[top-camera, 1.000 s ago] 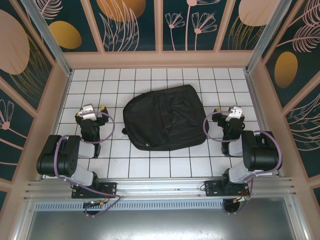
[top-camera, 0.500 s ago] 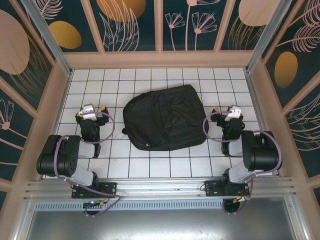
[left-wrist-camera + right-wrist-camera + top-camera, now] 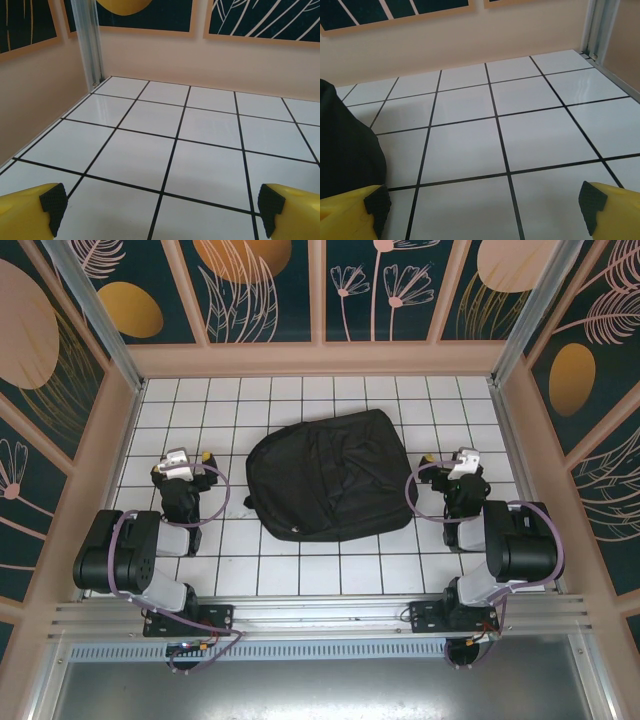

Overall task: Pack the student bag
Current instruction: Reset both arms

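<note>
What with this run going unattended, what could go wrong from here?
1. The student bag lies flat and apparently closed on the glossy tiled tabletop. A one-sided tug might slide or bunch the soft fabric instead of opening it.
2. The right claw is open and close beside the bag's edge, so moving inward it could snag the fabric.
3. The purple cable loop at the right wrist hangs near the bag and might catch.
</note>
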Controlling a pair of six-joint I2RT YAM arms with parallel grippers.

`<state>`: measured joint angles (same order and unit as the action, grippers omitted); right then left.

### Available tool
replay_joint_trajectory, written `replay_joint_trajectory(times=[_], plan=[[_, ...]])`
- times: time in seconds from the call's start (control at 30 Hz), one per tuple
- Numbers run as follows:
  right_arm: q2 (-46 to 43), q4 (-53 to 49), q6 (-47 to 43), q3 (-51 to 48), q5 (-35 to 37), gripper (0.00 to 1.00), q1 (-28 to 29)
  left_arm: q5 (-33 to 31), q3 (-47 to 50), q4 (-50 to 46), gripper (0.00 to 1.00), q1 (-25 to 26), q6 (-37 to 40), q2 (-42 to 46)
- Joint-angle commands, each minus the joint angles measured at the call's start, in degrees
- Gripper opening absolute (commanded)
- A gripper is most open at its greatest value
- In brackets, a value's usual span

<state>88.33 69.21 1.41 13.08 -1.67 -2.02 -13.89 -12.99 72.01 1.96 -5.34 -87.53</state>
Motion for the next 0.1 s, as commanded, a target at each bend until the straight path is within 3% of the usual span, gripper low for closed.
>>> replay_joint_trajectory(times=[0.0, 0.07], plan=[[-0.10, 1.00, -0.79, 0.95, -1.93, 0.99, -0.61, 0.98, -0.05, 1.92, 0.99, -0.51, 0.23, 0.30], [-0.09, 1.01, -0.72, 0.92, -1.93, 0.99, -0.61, 1.06, -0.01, 2.18, 0.99, -0.52, 0.38, 0.33]])
